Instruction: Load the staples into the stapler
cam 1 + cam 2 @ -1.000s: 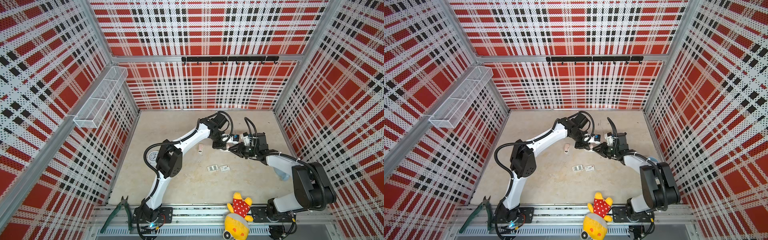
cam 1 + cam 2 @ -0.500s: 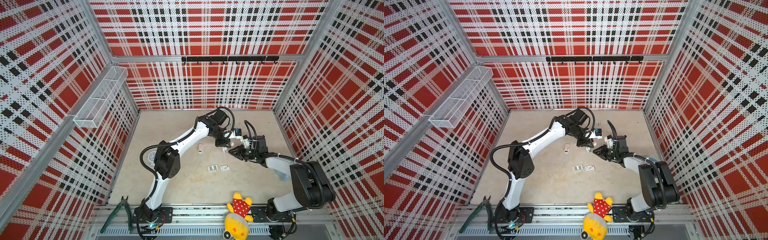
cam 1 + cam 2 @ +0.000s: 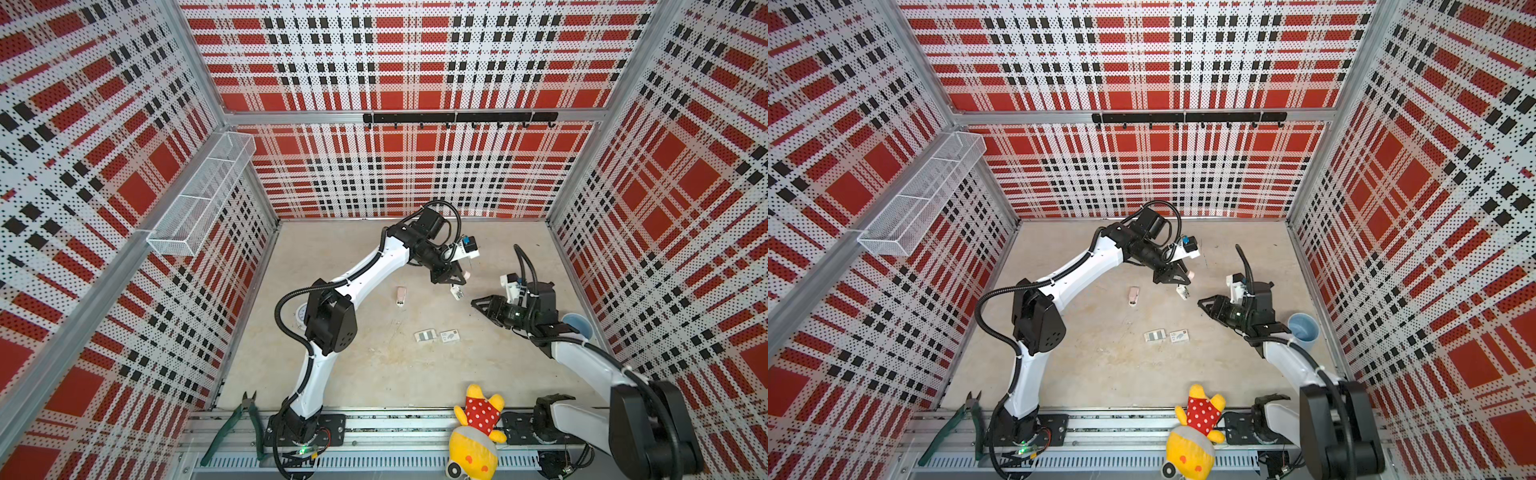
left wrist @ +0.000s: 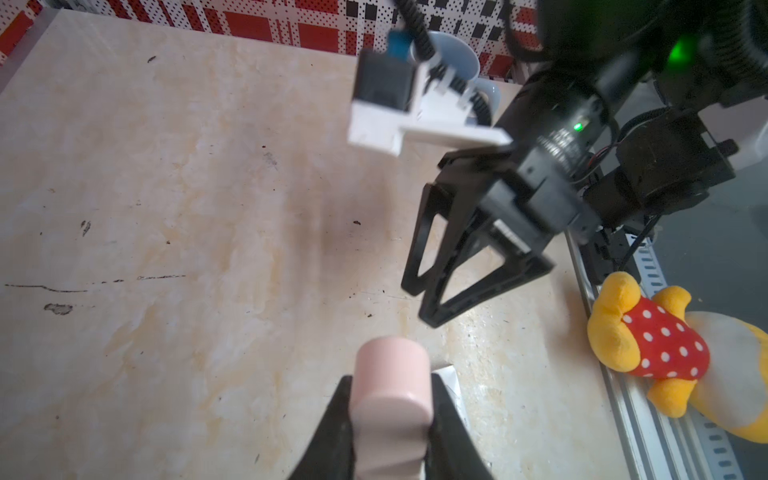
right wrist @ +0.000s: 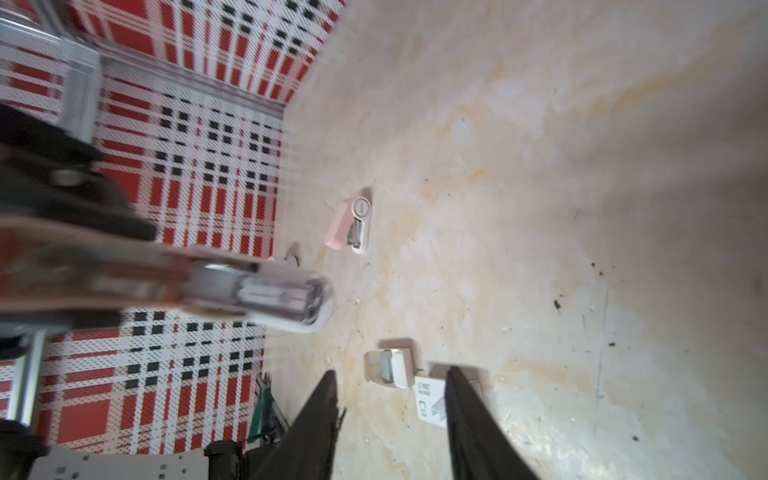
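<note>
- Beige stone-look tabletop (image 3: 365, 374), red plaid perforated walls all round.
- Left gripper (image 4: 391, 386) is clamped on a pink plastic stapler (image 5: 266, 291) and holds it clear of the table. The stapler is hinged open with its metal channel exposed, and its nose points roughly at the right gripper.
- Right gripper (image 5: 391, 372): jaws apart, nothing between them.
- The thin silvery-grey staples (image 3: 424, 336) lie in an open white card tray (image 3: 1155, 336) flat on the table, just beside the white printed card sleeve (image 3: 449, 336).
- Key relation: in both top views the staples sit toward the front rail from both grippers, farther from the left one than from the right. Only the right gripper is free, so I'd give it the pick.
- In the right wrist view the tray shows ahead of the tips, in line with the gap between the fingers.
- The strip's long axis seems to run along the finger direction, so closing would pinch its narrow width. The view is soft, so I'm not certain.
- Second pink stapler (image 3: 400, 296) lies on the table, well apart from the tray and untouched.
</note>
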`<state>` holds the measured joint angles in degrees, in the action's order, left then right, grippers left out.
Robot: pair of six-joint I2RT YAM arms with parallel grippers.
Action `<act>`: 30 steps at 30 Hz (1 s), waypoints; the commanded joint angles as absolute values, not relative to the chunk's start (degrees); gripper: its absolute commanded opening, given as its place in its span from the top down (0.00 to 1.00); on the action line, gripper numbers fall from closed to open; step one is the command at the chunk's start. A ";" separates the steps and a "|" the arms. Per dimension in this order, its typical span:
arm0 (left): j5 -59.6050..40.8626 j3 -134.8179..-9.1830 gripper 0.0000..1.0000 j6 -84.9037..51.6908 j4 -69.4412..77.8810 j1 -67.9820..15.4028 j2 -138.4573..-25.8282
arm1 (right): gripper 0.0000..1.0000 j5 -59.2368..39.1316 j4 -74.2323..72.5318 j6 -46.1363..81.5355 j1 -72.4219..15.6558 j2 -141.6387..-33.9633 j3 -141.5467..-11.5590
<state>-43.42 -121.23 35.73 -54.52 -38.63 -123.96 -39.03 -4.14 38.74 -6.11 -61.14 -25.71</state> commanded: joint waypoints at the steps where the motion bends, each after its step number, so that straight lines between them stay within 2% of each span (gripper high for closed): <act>1: -49.91 -121.84 0.81 33.34 -54.63 -38.11 -121.19 | 0.42 -42.53 -8.10 34.45 -6.15 -53.41 -24.36; 4: -53.16 -124.53 0.81 33.28 -58.04 -38.23 -122.38 | 0.41 -46.57 -4.67 30.24 -6.24 -50.78 -26.75; 11: -60.91 -126.47 0.81 30.11 -59.37 -38.57 -123.32 | 0.40 -47.07 2.50 23.02 -6.42 -50.57 -32.34; 25: -65.85 -127.79 0.81 26.72 -59.66 -39.79 -125.07 | 0.43 -46.45 9.83 16.97 -11.67 -55.66 -40.07; 30: -67.48 -127.62 0.81 26.31 -59.67 -40.27 -124.95 | 0.49 -46.93 7.87 17.72 -12.46 -57.86 -41.09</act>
